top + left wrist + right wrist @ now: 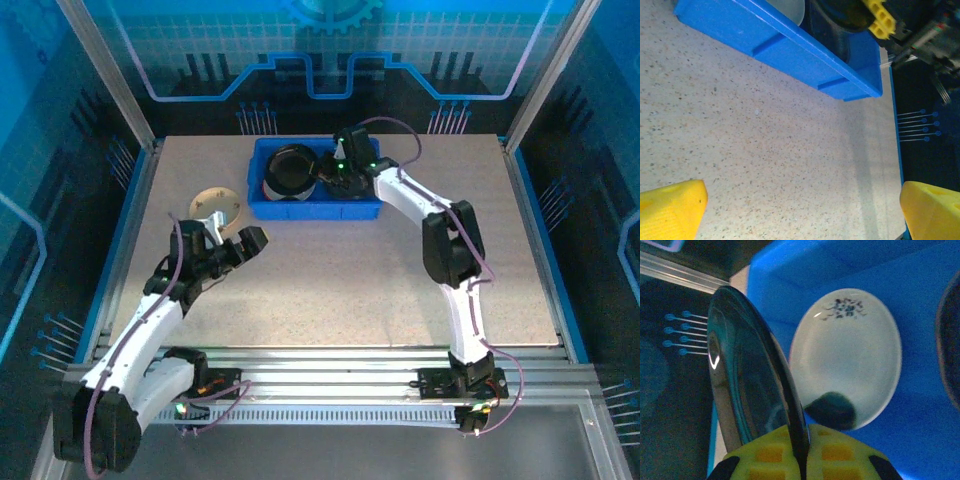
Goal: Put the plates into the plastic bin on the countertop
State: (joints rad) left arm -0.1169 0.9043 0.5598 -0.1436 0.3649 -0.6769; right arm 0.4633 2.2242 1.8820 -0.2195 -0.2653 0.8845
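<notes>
Right pincer [799, 452]: clamped tight on the rim of a glossy black plate [747, 375], which it holds at a slant above the blue plastic bin [920, 440].
Left pincer [802, 215]: spread wide and holding nothing, over bare worktop [765, 150] near the bin's front wall.
In the bin: a cream plate [850, 350] lies flat below the black one; dark plates [288, 172] sit at the right end.
Outside the bin: one pale plate [217, 203] lies on the worktop beside the left pincer.
Doing it well: lower the black plate and tilt it flat over the cream plate before letting go, so it does not drop edge-first and chip.
Writing: none legible; the cream plate's small dark marks look like decoration.
</notes>
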